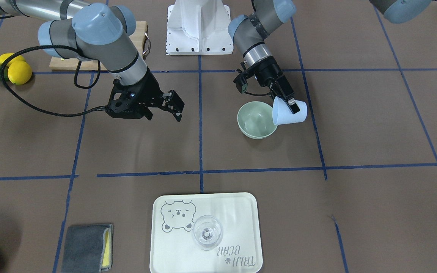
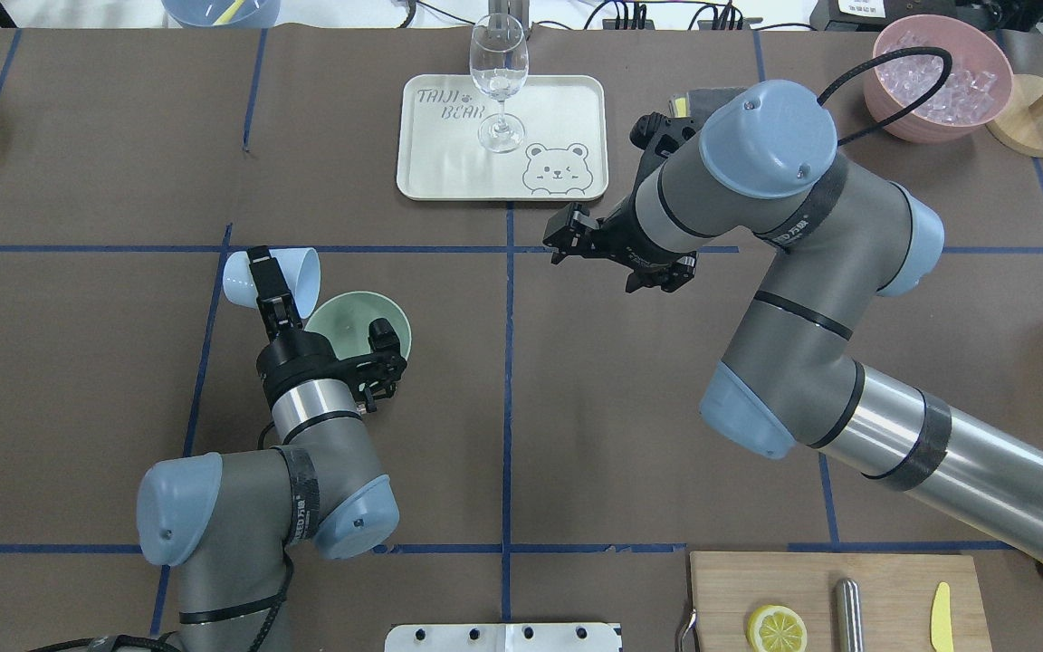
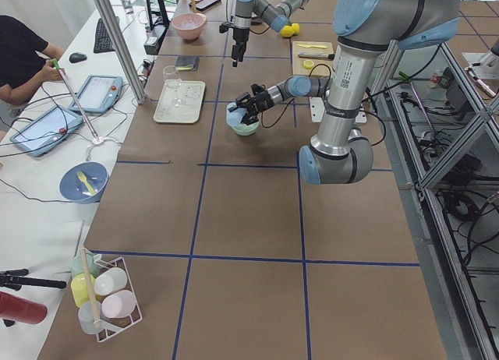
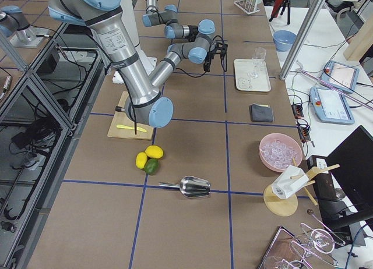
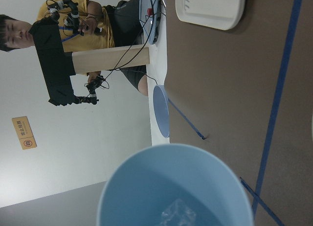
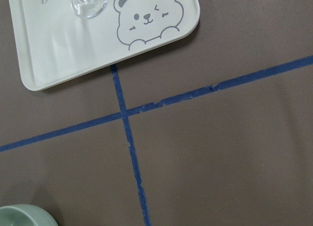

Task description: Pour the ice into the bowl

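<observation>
My left gripper (image 2: 268, 276) is shut on a light blue cup (image 2: 300, 272) and holds it tipped on its side, its mouth over the rim of the pale sage-green bowl (image 2: 340, 317). In the front view the cup (image 1: 286, 115) leans over the bowl (image 1: 254, 123), whose inside looks bare. The left wrist view looks into the cup (image 5: 146, 187); a clear ice cube (image 5: 178, 214) lies deep inside it. My right gripper (image 2: 565, 237) is open and empty, hovering right of the bowl, near the tray's front edge; it also shows in the front view (image 1: 175, 105).
A white bear-print tray (image 2: 567, 109) holds a wine glass (image 2: 497, 81). A pink container of ice (image 2: 938, 77) stands at the far right. A cutting board (image 2: 884, 580) with a lemon slice is near the base. A grey cloth (image 1: 85, 246) and lemons (image 1: 19, 72) lie on the right arm's side.
</observation>
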You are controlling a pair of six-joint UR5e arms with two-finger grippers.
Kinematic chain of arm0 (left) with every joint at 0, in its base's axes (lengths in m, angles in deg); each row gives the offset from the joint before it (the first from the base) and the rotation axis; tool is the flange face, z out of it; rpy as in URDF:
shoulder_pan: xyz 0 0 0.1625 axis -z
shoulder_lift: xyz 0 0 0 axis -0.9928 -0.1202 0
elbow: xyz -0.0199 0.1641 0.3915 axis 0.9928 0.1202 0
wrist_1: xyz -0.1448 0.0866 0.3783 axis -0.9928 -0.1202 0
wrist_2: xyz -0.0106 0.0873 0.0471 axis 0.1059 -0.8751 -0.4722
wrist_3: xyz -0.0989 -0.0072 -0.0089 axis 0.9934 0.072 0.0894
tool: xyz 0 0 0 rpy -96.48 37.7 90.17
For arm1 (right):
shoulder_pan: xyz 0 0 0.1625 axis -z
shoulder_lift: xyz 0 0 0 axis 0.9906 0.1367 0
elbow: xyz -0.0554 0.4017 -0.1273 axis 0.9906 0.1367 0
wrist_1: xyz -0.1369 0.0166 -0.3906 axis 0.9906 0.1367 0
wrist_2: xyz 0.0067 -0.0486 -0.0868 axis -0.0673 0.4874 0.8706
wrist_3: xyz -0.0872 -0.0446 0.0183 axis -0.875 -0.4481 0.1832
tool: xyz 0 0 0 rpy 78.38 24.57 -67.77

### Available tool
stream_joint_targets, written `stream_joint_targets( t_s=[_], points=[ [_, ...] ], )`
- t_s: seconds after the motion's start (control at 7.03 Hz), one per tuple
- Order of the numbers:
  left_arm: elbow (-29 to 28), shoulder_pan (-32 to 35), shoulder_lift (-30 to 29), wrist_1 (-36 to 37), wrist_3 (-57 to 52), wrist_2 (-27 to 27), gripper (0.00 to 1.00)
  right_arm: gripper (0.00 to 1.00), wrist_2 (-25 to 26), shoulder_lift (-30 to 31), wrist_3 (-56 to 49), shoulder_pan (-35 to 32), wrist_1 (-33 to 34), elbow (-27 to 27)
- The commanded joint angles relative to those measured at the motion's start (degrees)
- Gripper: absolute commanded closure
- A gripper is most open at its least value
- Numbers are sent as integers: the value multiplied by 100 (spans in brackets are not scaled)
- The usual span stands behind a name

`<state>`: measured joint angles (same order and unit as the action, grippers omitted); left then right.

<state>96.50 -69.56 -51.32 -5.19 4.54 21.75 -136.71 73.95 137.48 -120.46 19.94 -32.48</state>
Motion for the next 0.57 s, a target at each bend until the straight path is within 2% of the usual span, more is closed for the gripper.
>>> stream_joint_targets(
  t_s=[0.0, 0.43],
  points=[
    [-13, -9, -5, 539, -164, -41, 100, 0, -20, 9, 12, 0, 0, -3],
    [31, 8, -110, 944, -385, -136, 100, 0, -99, 26, 73, -9, 0, -125]
  ],
)
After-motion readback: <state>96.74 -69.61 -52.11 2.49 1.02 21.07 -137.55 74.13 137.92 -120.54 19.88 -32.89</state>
